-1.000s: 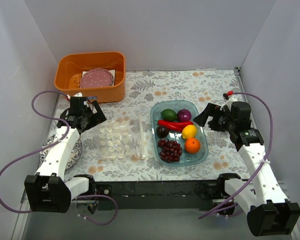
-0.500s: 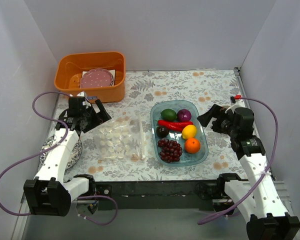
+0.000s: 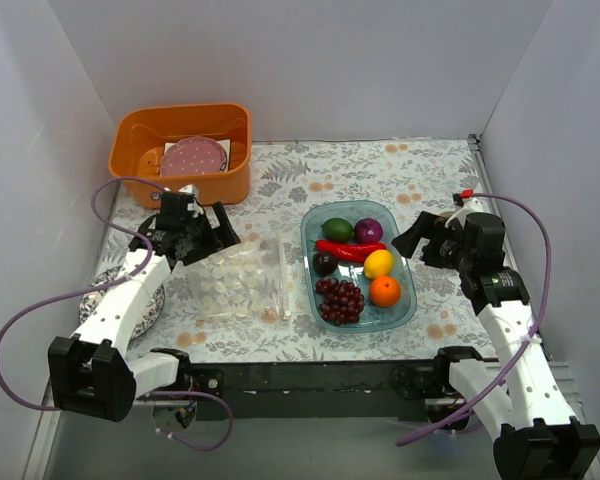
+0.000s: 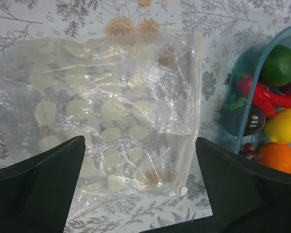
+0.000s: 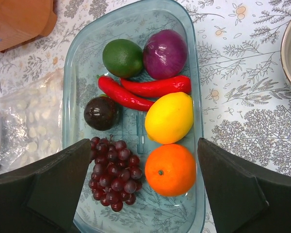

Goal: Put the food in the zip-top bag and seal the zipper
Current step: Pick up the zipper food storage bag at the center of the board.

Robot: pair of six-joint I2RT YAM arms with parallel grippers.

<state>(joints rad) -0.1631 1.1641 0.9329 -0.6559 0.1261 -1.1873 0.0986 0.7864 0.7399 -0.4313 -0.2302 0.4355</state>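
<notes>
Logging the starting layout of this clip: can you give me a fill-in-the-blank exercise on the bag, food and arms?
In the top view the clear bag lies flat, to the ____ of the blue tray.
The lemon lies between the orange and the ____ chili.
The jaws of the left arm and the right arm stand ____, holding nothing.
Missing: left; red; open.

I've got open floral cloth behind the translucent blue oval tray, with plenty of room to pass. Left of the tray, the clear crinkly plastic bag lies just beside its rim, leaving a thin strip between. Behind-left of the tray, the tall orange plastic bin blocks. Inside the tray, the toy fruit sits packed tight, walled in.
</notes>
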